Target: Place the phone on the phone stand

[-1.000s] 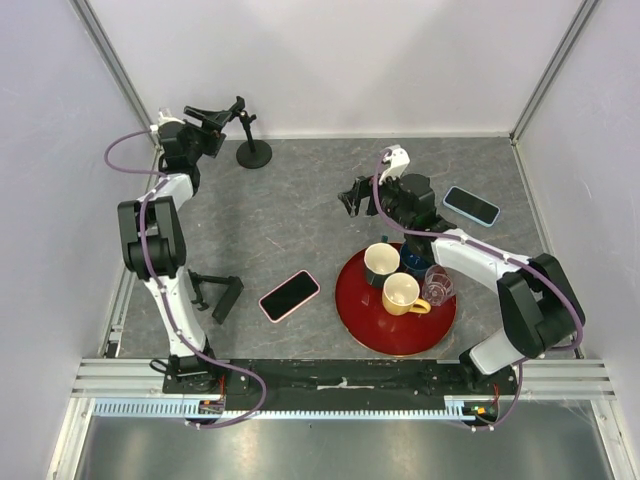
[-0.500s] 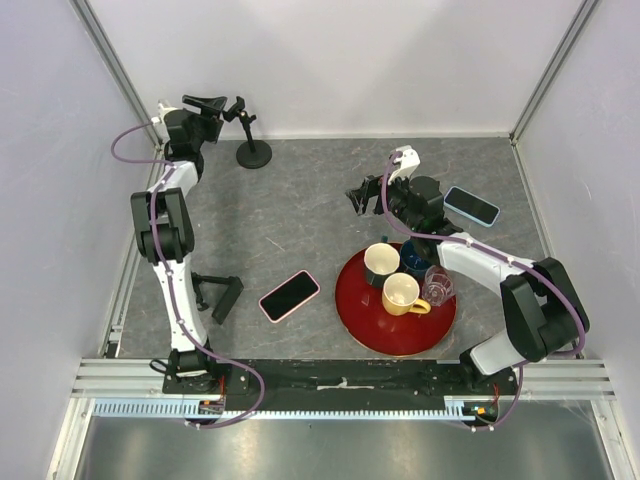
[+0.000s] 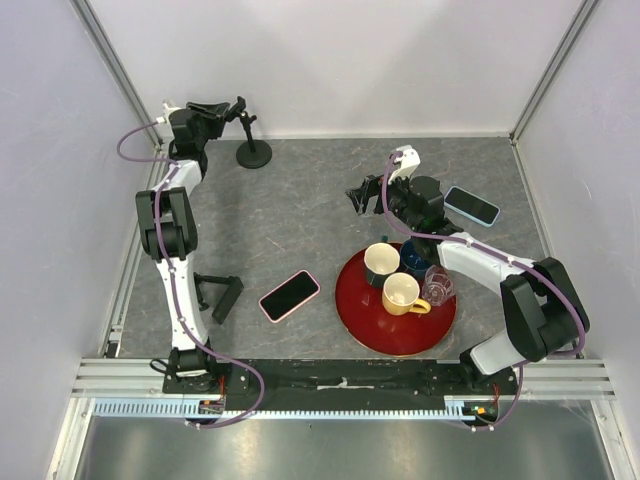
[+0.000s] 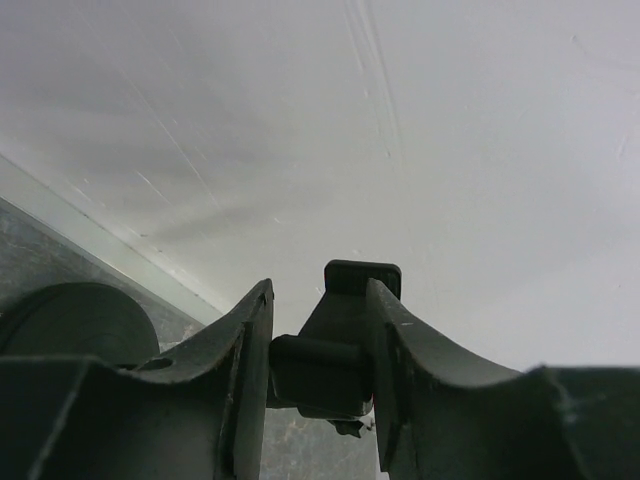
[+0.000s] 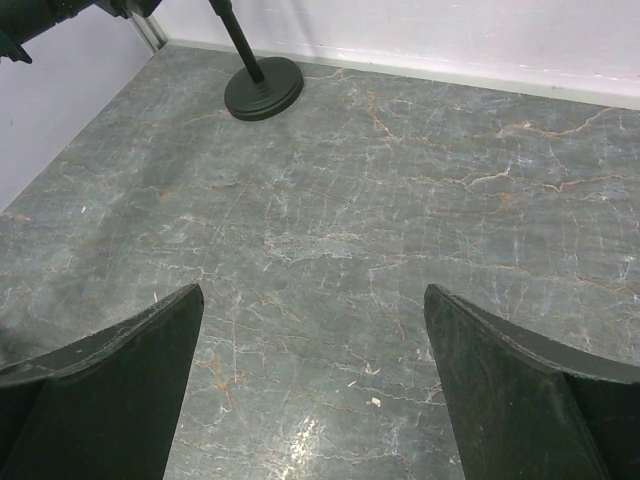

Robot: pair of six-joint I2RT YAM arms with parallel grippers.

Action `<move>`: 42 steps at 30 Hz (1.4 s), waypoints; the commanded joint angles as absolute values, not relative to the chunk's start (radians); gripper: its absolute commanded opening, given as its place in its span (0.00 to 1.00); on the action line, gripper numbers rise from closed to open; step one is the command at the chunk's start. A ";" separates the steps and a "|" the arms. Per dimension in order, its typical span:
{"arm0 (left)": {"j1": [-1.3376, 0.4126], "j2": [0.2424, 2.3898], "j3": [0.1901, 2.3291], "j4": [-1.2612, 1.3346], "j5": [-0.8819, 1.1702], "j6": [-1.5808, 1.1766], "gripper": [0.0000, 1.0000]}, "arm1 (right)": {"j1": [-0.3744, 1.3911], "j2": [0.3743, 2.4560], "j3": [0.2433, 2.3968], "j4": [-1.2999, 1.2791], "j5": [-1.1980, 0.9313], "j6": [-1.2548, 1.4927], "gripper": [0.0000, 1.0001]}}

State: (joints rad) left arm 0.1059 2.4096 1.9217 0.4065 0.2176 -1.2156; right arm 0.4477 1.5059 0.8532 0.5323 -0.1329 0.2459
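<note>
The phone (image 3: 289, 295), dark screen in a pink case, lies flat on the grey table near the front centre. The black phone stand (image 3: 253, 152) has a round base at the back left and a thin stem up to its clamp head (image 3: 240, 109). My left gripper (image 3: 220, 108) reaches to the back wall and is shut on that clamp head (image 4: 318, 372), which sits between the fingers (image 4: 250, 340). My right gripper (image 3: 358, 196) is open and empty above the bare table (image 5: 320, 300), and the stand's base (image 5: 263, 88) shows far ahead of it.
A second phone in a blue case (image 3: 471, 205) lies at the right. A red tray (image 3: 360, 318) holds two mugs, a dark cup and a glass. A small black folding stand (image 3: 220, 295) lies at the left front. White walls enclose the table.
My left gripper has moved toward the back wall onto the stand's clamp head. My right gripper has shifted a little to the right.
</note>
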 commanded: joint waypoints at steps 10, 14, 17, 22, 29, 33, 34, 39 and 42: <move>0.012 2.042 1.599 0.367 0.045 -1.316 0.02 | 0.445 1.505 0.857 0.589 -0.149 0.241 0.98; -0.083 1.880 1.432 0.244 -0.176 -1.413 0.02 | 0.445 1.516 0.865 0.591 -0.161 0.250 0.98; -0.150 1.787 1.346 0.201 -0.289 -1.492 0.02 | 0.445 1.523 0.865 0.597 -0.170 0.261 0.98; -0.224 1.732 1.237 0.184 -0.382 -1.648 0.02 | 0.445 1.531 0.865 0.597 -0.173 0.264 0.98; -0.239 1.687 1.066 0.310 -0.357 -1.675 0.29 | 0.445 1.543 0.871 0.586 -0.176 0.258 0.98; -0.239 1.620 1.013 0.290 -0.338 -1.635 0.59 | 0.445 1.551 0.879 0.584 -0.186 0.259 0.98; -0.238 1.582 0.988 0.285 -0.315 -1.614 0.62 | 0.445 1.554 0.879 0.583 -0.187 0.261 0.98; -0.233 1.447 0.922 0.236 -0.252 -1.394 0.66 | 0.445 1.563 0.887 0.575 -0.195 0.261 0.98; -0.196 1.350 0.896 0.218 -0.195 -1.114 0.60 | 0.445 1.565 0.890 0.566 -0.198 0.256 0.98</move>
